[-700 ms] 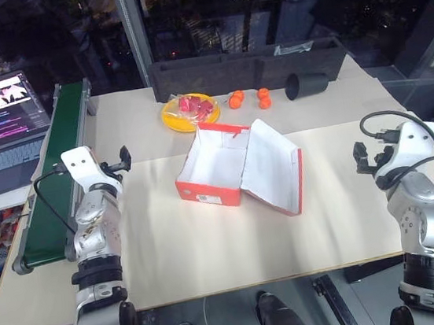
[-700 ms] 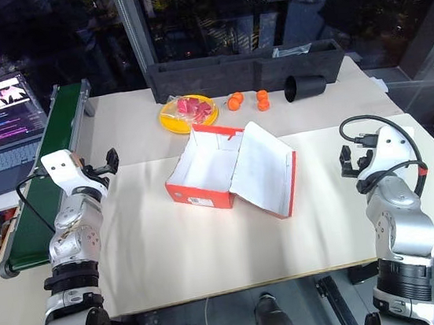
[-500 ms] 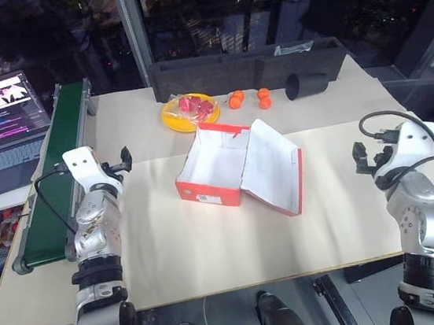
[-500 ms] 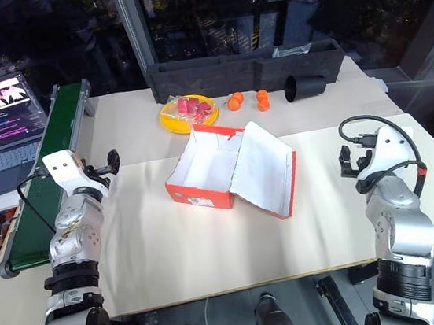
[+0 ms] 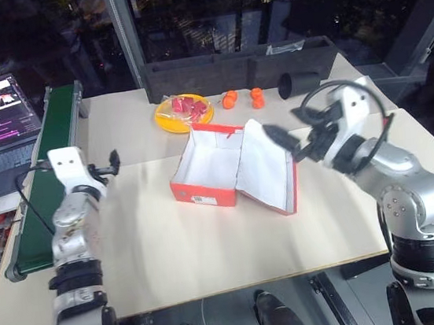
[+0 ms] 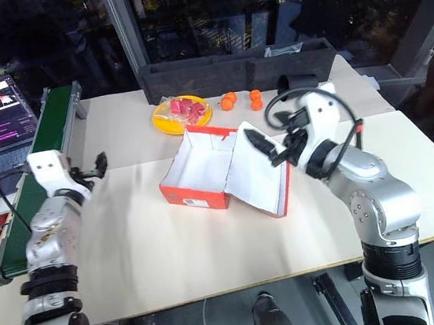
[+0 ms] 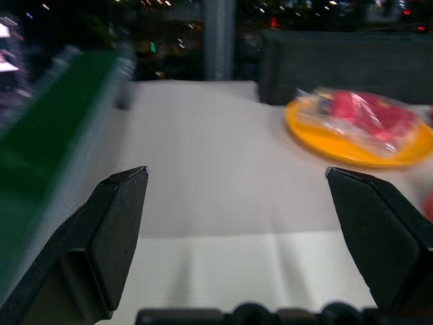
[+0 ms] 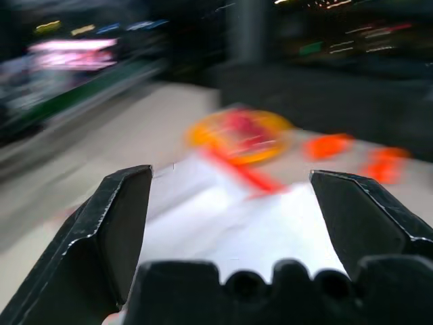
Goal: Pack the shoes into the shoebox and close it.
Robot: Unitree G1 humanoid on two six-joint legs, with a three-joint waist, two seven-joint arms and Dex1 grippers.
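you are at the very start here: the shoebox [image 5: 232,170] sits open in the middle of the table [image 5: 172,247], its white inside bare and its flap lid [image 5: 269,165] thrown back toward your right side. nothing is packed yet, and the shoes are not to be made out anywhere on the table, so you would have to find them first. your right gripper [image 5: 288,144] hangs just over the open lid with its fingers spread wide and nothing between them. your left gripper [image 5: 112,163] is well apart from the box, out near the green conveyor [image 5: 40,172], also spread and empty. beyond the box lie a yellow plate [image 5: 184,111], some small orange fruits [image 5: 242,97] and a black cup [image 5: 297,84] on its side. both shoes and the closing are left to do.
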